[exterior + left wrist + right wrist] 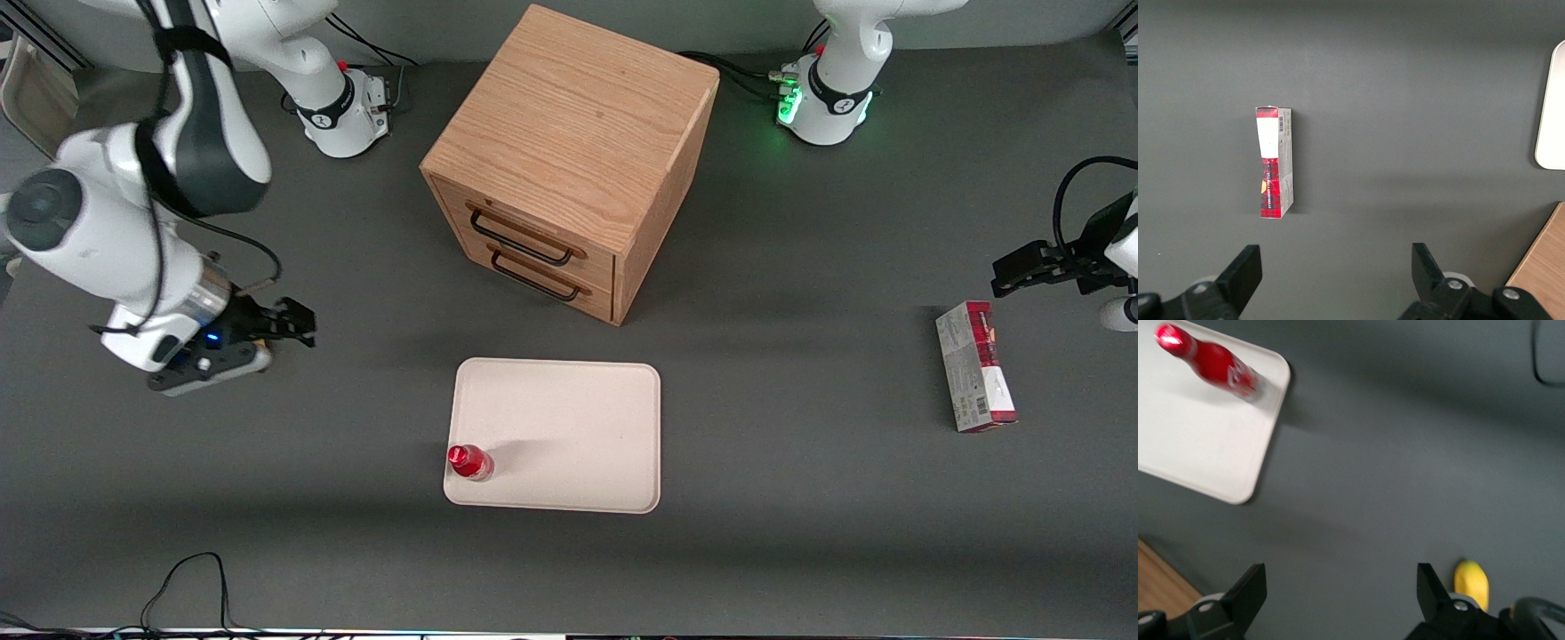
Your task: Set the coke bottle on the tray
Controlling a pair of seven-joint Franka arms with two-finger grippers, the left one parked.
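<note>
Dark grey matte worktop (800,498) all over, with a light oak two-drawer cabinet (569,160) sitting mid-table. Just in front of its drawers is the big flat cream-pink rectangular tray (569,427) with rounded corners, and the small slim red coke bottle with the red cap (468,462) is standing upright on it, tucked into the corner nearest the front camera on the working arm's side, pretty close to the rim. So as far as I can judge the job's basically done, bottle's on the tray and nothing's holding it. The right arm's tool (289,324) hangs above worktop with a small yellow object on it, well apart from the tray, toward its own end, fingers spread apart and empty. A red-and-white rectangular carton (975,366) lies flat way over toward the parked arm's end. Only thing left, I'd guess, is parking the arm.
</note>
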